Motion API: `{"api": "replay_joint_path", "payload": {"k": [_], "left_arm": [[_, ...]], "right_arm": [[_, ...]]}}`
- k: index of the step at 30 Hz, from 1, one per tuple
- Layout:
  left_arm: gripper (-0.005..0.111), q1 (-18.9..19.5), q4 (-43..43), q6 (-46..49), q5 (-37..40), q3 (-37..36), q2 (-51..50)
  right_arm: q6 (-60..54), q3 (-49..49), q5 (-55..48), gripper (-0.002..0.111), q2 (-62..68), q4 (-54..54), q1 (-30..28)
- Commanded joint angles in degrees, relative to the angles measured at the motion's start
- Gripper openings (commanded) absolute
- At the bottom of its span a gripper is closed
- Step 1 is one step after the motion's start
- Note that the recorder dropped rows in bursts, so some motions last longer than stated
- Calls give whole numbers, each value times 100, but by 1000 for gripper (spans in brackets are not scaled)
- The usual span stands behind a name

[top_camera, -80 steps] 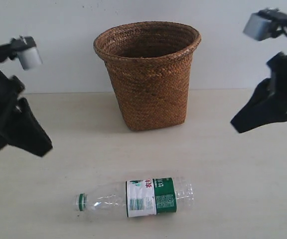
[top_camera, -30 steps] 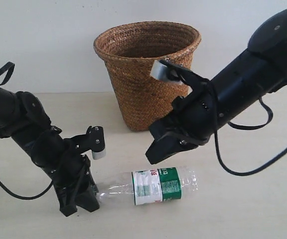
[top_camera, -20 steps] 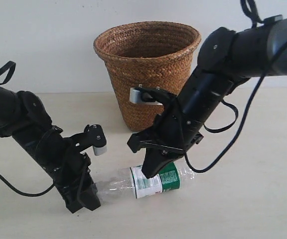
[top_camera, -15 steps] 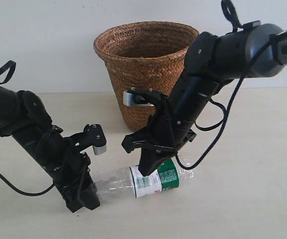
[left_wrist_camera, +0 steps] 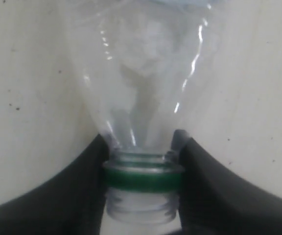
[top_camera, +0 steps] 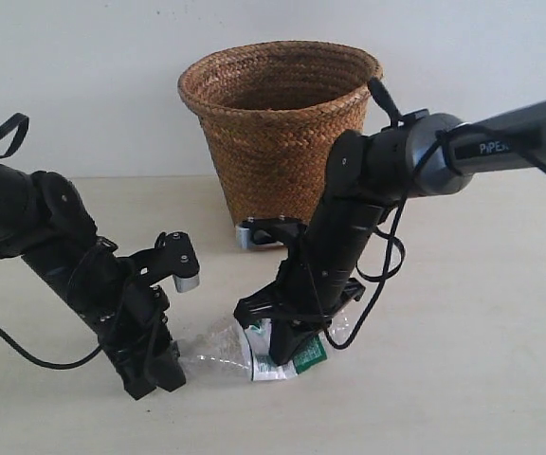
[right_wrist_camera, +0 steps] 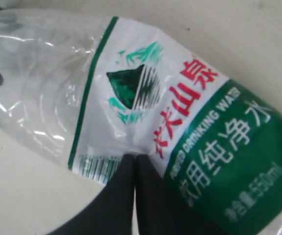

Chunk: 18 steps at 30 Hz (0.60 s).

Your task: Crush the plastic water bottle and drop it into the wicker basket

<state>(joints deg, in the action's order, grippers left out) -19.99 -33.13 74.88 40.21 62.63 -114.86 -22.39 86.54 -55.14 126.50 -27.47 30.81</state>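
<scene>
Pressing straight down (lower centre) with the closed right gripper [right_wrist_camera: 134, 162] works best while the left gripper [left_wrist_camera: 141, 147] pinches the bottle [top_camera: 214, 349] neck.

Left arm [top_camera: 50, 251]: slanting down toward the near left. Left end effector [top_camera: 150, 372]: pointing downward, fingers [left_wrist_camera: 77, 181] clamping the neck of the plastic water bottle [left_wrist_camera: 146, 73]. Right arm [top_camera: 373, 185]: bending steeply down from the right. Right end effector [top_camera: 278, 343]: pressing down on the bottle, fingers [right_wrist_camera: 114, 200] meeting tip to tip.
</scene>
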Motion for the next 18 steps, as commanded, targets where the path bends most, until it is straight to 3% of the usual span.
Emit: {"api": "replay_joint_path", "payload": {"k": [1, 4, 10, 18], "left_arm": [[4, -7, 81, -46, 177, -37, -51], [4, -7, 81, -46, 198, -37, -51], [4, -7, 81, -46, 357, -73, 13], [4, -7, 96, -46, 312, -73, 181]], "right_arm": [[-40, -116, 627, 0, 697, 516, 2], [-27, -47, 526, 0, 868, 490, -31], [12, 701, -877, 0, 567, 358, -150], [352, 945, -679, 0, -958, 562, -164]]}}
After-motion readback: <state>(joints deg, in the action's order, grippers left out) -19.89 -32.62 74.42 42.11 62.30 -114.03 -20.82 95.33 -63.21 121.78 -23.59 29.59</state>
